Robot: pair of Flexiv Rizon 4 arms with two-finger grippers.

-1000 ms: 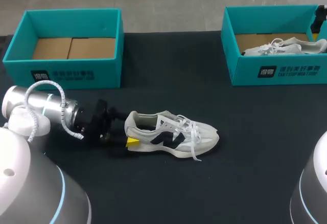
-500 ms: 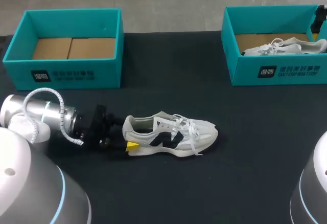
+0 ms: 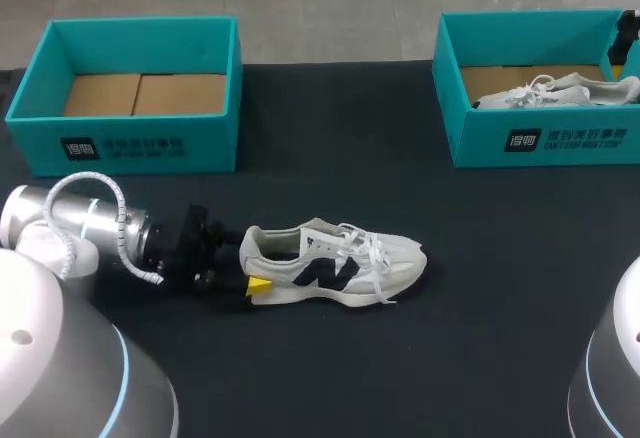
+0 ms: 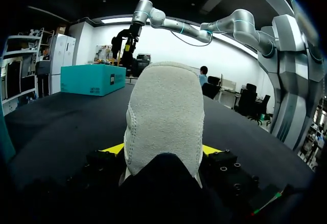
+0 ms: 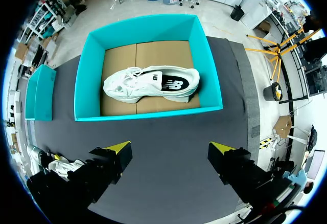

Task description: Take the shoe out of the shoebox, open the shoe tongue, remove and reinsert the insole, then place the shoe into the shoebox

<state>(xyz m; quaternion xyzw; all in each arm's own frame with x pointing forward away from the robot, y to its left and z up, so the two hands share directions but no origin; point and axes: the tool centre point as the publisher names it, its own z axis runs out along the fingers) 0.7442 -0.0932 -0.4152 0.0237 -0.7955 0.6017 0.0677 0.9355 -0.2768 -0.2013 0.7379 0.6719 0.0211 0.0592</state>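
A white sneaker [image 3: 335, 263] stands on its sole on the black table [image 3: 400, 358], out of its box, heel to the left and toe to the right, laces loose over the tongue. The left gripper [image 4: 162, 151] comes in low from the left and is clamped on the heel. The left wrist view shows the padded heel filling the gap between the two yellow tips. The head view shows one tip against the near side of the heel. The hold looks meant to pin the sneaker upright so the tongue can be pulled open and the insole drawn out without it sliding on the cloth.

The left shoebox [image 3: 140, 143], teal with a bare cardboard floor, sits at the far left, well apart from the sneaker. It is probably where the sneaker returns once the insole is back in.

The right gripper [image 5: 169, 148] hangs high above the table just in front of the right shoebox [image 5: 148, 114] at the far right, fingers spread wide and holding nothing. A second sneaker [image 5: 150, 83] sits on its sole inside that box. That arm would have to cross toward the middle of the table before it could work on the tongue, which does not appear to have been opened yet.
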